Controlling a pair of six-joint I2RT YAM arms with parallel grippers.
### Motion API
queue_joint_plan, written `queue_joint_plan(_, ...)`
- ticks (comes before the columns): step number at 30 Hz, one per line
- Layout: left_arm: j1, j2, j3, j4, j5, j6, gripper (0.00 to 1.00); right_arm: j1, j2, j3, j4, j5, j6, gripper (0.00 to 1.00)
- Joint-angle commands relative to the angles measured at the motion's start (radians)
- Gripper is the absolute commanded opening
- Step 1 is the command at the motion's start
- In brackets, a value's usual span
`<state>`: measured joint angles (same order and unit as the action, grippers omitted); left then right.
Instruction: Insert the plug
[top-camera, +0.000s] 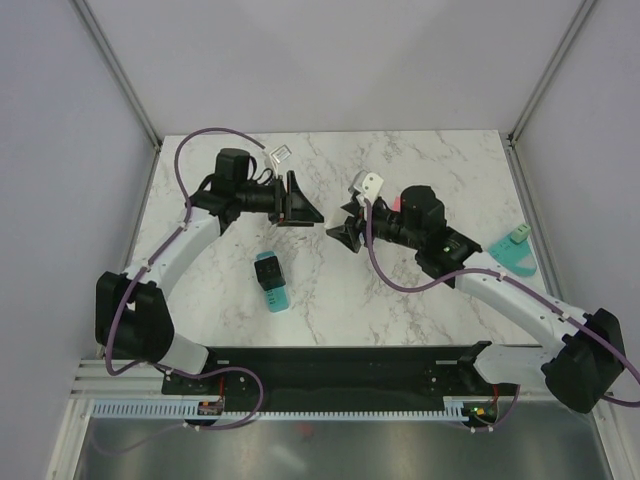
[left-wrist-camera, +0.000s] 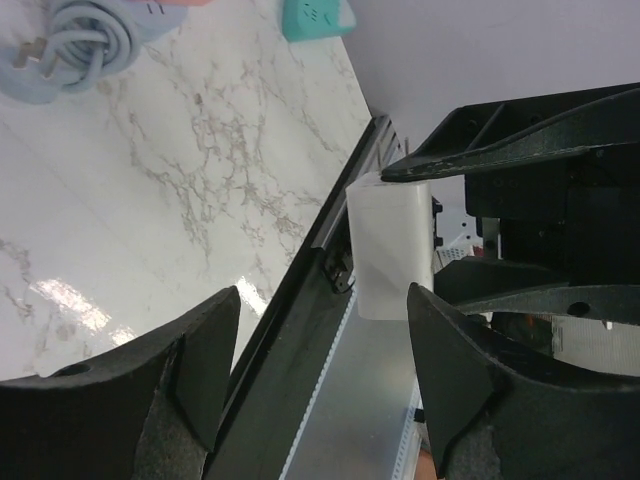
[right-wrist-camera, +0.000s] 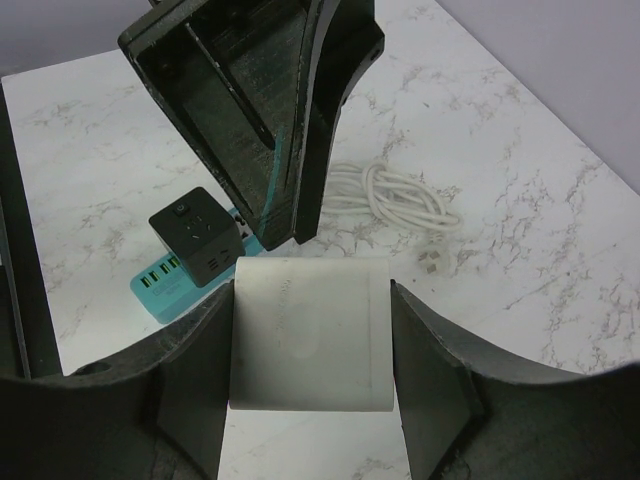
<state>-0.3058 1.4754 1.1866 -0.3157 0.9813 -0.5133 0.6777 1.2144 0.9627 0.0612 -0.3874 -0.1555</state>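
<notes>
The plug (right-wrist-camera: 308, 335), a white block, sits squarely between the fingers of the right gripper (right-wrist-camera: 312, 300), whose jaws stand partly spread and pinch it on its two flat sides, above the middle of the table (top-camera: 430, 150). From above we see it as a pale piece (top-camera: 370, 184) at the left tip of that gripper. The left gripper (left-wrist-camera: 325, 310) faces it tip to tip; its jaws are spread wide with nothing between them. In the left wrist view the plug shows beyond that gap, and we cannot tell whether the left fingers (left-wrist-camera: 200, 350) touch it. The power strip (top-camera: 271, 281), a black cube socket on a teal bar, lies flat on the marble nearer the arm bases, below and left of both grippers and well apart from them. Bare marble lies all around it. A coiled white cable (right-wrist-camera: 395, 195) lies towards the far edge, and a teal block (top-camera: 515, 252) near the right edge.
</notes>
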Motion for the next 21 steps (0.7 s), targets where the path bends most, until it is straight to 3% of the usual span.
queue_joint_plan(1, -0.027, 0.0, -0.004, 0.093, 0.063, -0.074, 0.75, 0.008, -0.023, -0.005, 0.068, -0.015, -0.024, 0.0)
queue_joint_plan(5, -0.038, 0.019, -0.042, 0.22, 0.112, -0.161, 0.75, 0.017, -0.021, -0.013, 0.074, -0.011, -0.03, 0.0)
queue_joint_plan(16, -0.078, 0.071, -0.099, 0.313, 0.129, -0.237, 0.73, 0.022, -0.016, -0.036, 0.107, -0.018, -0.035, 0.0)
queue_joint_plan(20, -0.082, 0.105, -0.097, 0.388, 0.151, -0.289, 0.61, 0.031, -0.001, -0.042, 0.111, -0.022, -0.032, 0.0)
queue_joint_plan(21, -0.082, 0.112, -0.104, 0.406, 0.158, -0.322, 0.49, 0.033, -0.001, -0.042, 0.109, -0.022, -0.03, 0.0)
